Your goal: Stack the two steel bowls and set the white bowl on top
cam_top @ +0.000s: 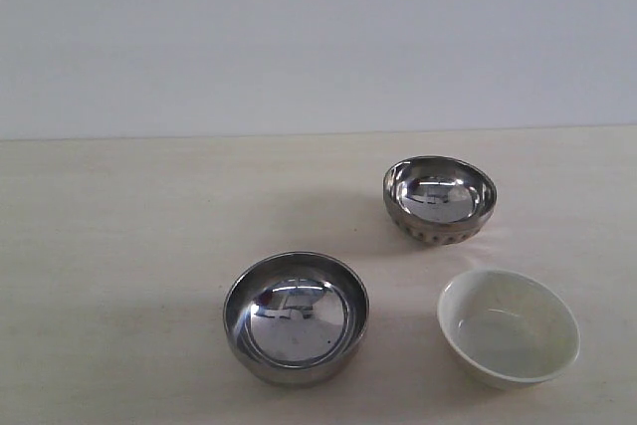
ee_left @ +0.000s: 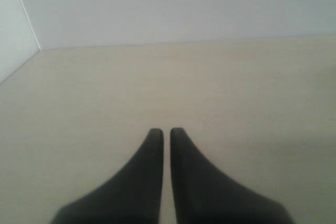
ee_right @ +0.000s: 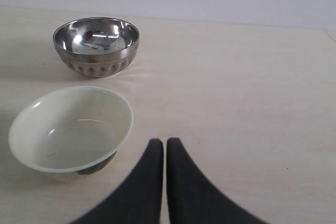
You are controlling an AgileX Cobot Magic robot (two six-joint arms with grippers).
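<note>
Three bowls stand apart on the pale table. A plain steel bowl (cam_top: 296,317) sits front centre. The steel bowl with a dimpled band (cam_top: 439,199) stands further back on the right, also seen in the right wrist view (ee_right: 96,45). The cream-white bowl (cam_top: 508,326) sits front right and shows close in the right wrist view (ee_right: 71,128). My right gripper (ee_right: 165,144) is shut and empty, held well above the table with the white bowl off to its left. My left gripper (ee_left: 165,131) is shut and empty over bare table. Neither gripper appears in the exterior view.
A pale wall rises behind the table's back edge (cam_top: 318,133). In the left wrist view a side wall (ee_left: 13,30) meets the table at a corner.
</note>
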